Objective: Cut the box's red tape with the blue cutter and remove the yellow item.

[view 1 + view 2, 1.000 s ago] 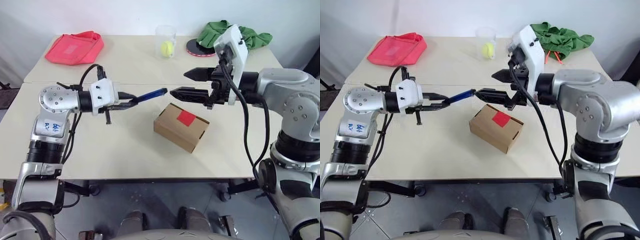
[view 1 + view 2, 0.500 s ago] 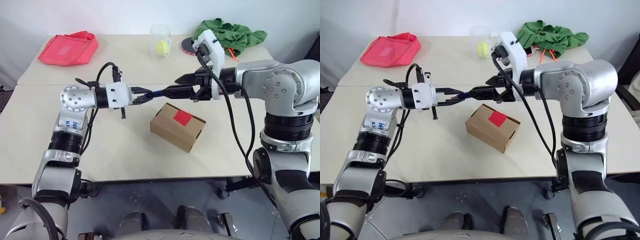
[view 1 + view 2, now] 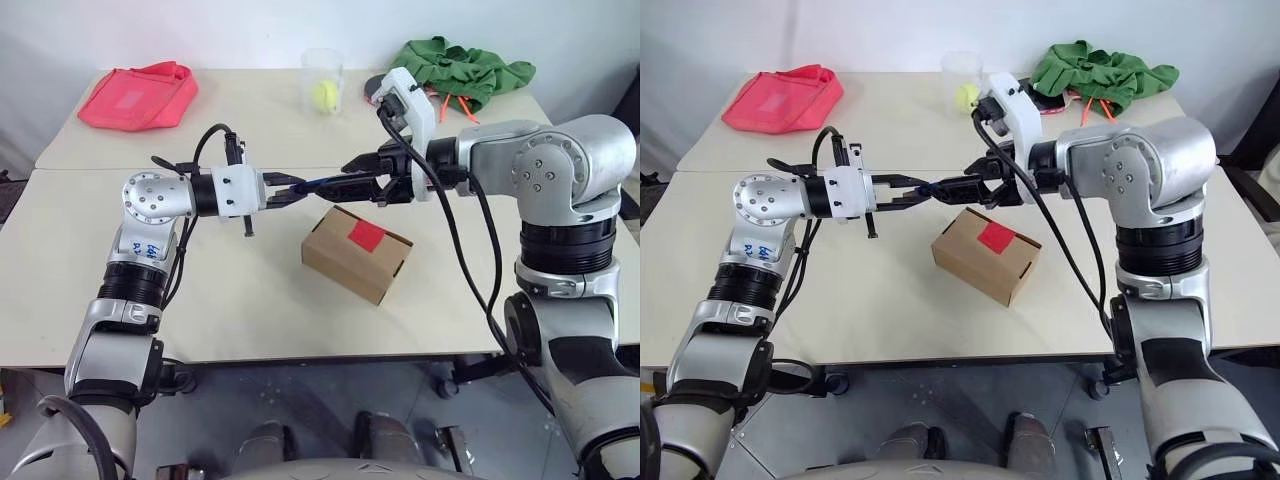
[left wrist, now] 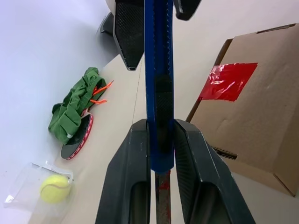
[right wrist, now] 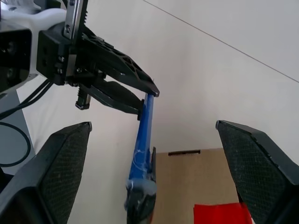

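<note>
Blue cutter [image 4: 159, 84] is clamped between the fingers [image 4: 133, 186] of the left gripper [image 3: 290, 190], seen mid-frame in the left eye view, held roughly level above the table [image 3: 250, 300] and pointed toward frame right. In the left wrist view the cutter shaft runs straight up the centre, pinched by both black fingers.

Right gripper [image 3: 352, 177] is set just right of frame centre, fingers spread wide apart, with the cutter's free end lying between them. In the right wrist view both pads [image 5: 60, 163] are seen far apart with the blue shaft in the gap; no contact with the pads is visible. The two grippers are met nose to nose over the table, just above and behind the box.

Box [image 3: 355, 255] is sat on the table slightly right of and below frame centre, flaps closed, turned at an angle to the table edge. Red tape [image 3: 367, 236] is intact on its top face, across the seam. The yellow item is visible in the clear cup.

Background, top of frame: red-pink cloth bag [image 3: 140, 95] upper left, clear cup [image 3: 322, 80] with a yellow-green ball [image 3: 322, 95] inside at upper centre, green cloth [image 3: 460, 70] upper right, partly over a round red-rimmed disc [image 4: 77, 140].
</note>
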